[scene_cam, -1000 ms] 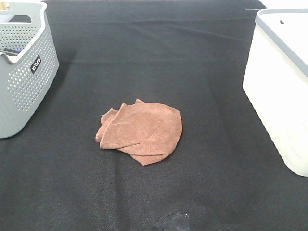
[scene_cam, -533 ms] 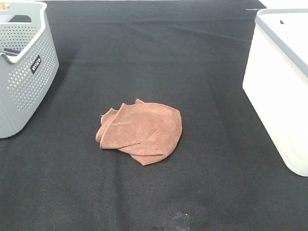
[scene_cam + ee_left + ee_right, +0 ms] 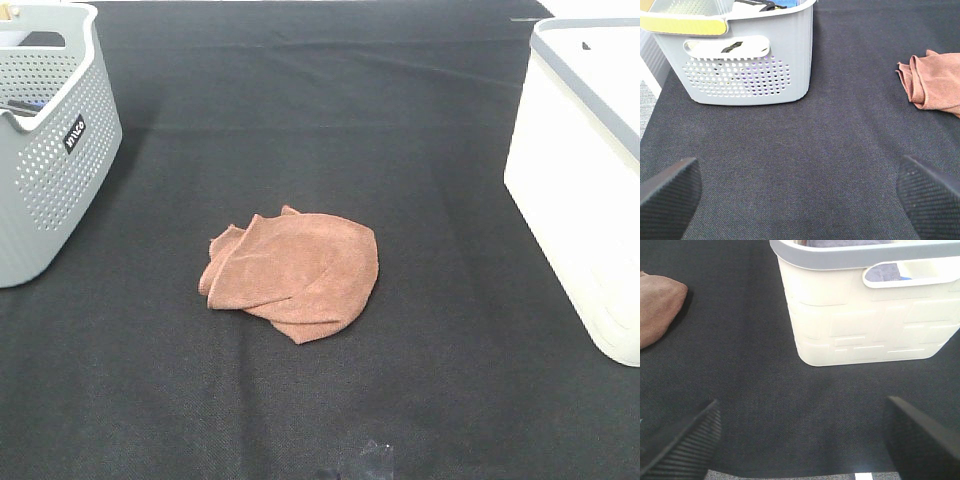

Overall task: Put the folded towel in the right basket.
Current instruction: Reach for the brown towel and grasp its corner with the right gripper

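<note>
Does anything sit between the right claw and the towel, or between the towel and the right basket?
Nothing visible does. Only bare black cloth lies between the open right claw and the brown towel, and between the towel and the white basket on the right.

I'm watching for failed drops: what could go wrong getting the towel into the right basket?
1. The towel lies in loose layers; pinching only the top one could unfold it.
2. The right basket has a tall wall, so a low carry might snag on its rim.
</note>
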Robot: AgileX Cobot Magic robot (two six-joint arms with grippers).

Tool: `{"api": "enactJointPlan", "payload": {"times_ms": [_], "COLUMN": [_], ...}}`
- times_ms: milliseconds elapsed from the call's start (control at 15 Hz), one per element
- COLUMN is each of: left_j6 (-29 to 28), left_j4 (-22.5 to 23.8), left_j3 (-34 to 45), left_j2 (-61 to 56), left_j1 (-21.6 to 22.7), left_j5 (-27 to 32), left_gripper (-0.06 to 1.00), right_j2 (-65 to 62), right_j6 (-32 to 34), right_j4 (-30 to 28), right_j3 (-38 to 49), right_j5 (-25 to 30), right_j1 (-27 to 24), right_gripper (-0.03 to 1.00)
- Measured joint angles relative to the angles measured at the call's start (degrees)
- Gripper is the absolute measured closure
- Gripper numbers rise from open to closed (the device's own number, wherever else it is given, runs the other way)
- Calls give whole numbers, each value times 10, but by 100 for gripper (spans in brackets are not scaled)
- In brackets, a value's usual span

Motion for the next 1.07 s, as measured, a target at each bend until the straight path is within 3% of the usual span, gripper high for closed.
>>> {"api": "enactJointPlan", "payload": {"times_ms": [1067], "left_j6": [0], "left_j4": [0], "left_j3": [0], "left_j2": [0], "left_j1": [0], "left_j5": [0], "left_gripper": [-5], "right_j2": [0], "right_j6": [0], "right_j4": [0], "right_j3": [0], "right_j5": [0], "right_j1": [0], "right_gripper": [12]}}
